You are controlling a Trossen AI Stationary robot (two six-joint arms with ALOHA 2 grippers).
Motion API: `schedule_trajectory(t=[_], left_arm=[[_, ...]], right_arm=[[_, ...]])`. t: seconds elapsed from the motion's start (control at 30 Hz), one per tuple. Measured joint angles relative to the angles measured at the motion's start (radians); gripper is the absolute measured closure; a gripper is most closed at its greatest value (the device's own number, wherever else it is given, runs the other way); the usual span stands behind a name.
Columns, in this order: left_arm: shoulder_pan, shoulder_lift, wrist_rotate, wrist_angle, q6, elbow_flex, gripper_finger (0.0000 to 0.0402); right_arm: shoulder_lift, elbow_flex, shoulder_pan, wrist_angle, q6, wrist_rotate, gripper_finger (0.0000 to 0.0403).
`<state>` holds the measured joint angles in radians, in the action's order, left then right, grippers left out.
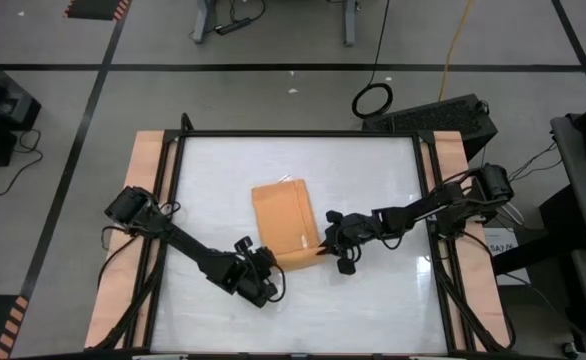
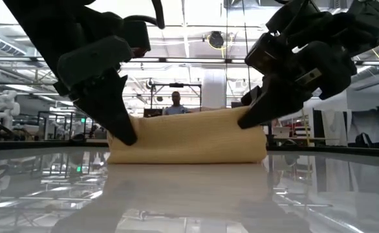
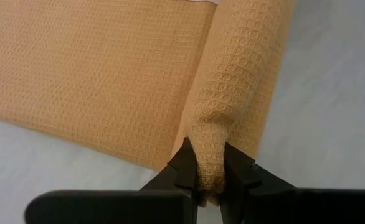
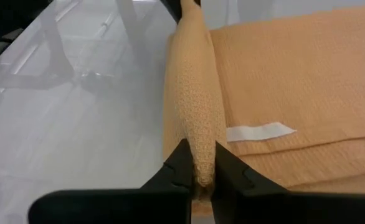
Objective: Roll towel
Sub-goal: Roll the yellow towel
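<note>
Orange-tan waffle-weave cloth lies near the middle of the white table point(image 1: 373, 300) — the towel point(image 1: 282, 215), flat over most of its length, with its near edge curled up into 1 narrow roll point(image 4: 194, 106). A small white tag point(image 4: 258, 132) shows on the flat part just beside that roll. The left gripper point(image 3: 206, 180) pinches 1 end of the roll, its jaws closed on the fabric; the right gripper point(image 4: 198, 171) clamps the other end the same way. Beyond the table, a person point(image 2: 175, 103) sits in the room.
</note>
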<state>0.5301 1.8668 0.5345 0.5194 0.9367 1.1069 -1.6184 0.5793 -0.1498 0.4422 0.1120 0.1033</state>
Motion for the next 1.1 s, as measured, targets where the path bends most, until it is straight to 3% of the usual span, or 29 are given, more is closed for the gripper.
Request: schedule_trajectory(t=[0.37, 0.53, 0.83, 0.97, 1.1], left_arm=[[0.000, 0.000, 0.017, 0.005, 0.000, -0.002, 0.0366], [-0.001, 0.000, 0.023, 0.014, 0.001, -0.002, 0.0366], [-0.013, 0.000, 0.027, 0.010, 0.001, -0.003, 0.0365], [-0.013, 0.001, 0.031, 0.013, 0.017, -0.003, 0.0365], [-0.013, 0.001, 0.033, 0.017, 0.029, -0.003, 0.0365]], right_arm=[[-0.054, 0.000, 0.015, 0.015, 0.000, -0.019, 0.0364], [-0.053, -0.001, 0.002, 0.006, -0.004, -0.133, 0.0316], [0.073, -0.001, -0.025, -0.108, -0.071, -0.141, 0.0218], [0.121, -0.029, -0.064, -0.112, -0.122, -0.161, 0.0219], [0.114, -0.119, -0.092, 0.150, -0.172, -0.150, 0.0264]])
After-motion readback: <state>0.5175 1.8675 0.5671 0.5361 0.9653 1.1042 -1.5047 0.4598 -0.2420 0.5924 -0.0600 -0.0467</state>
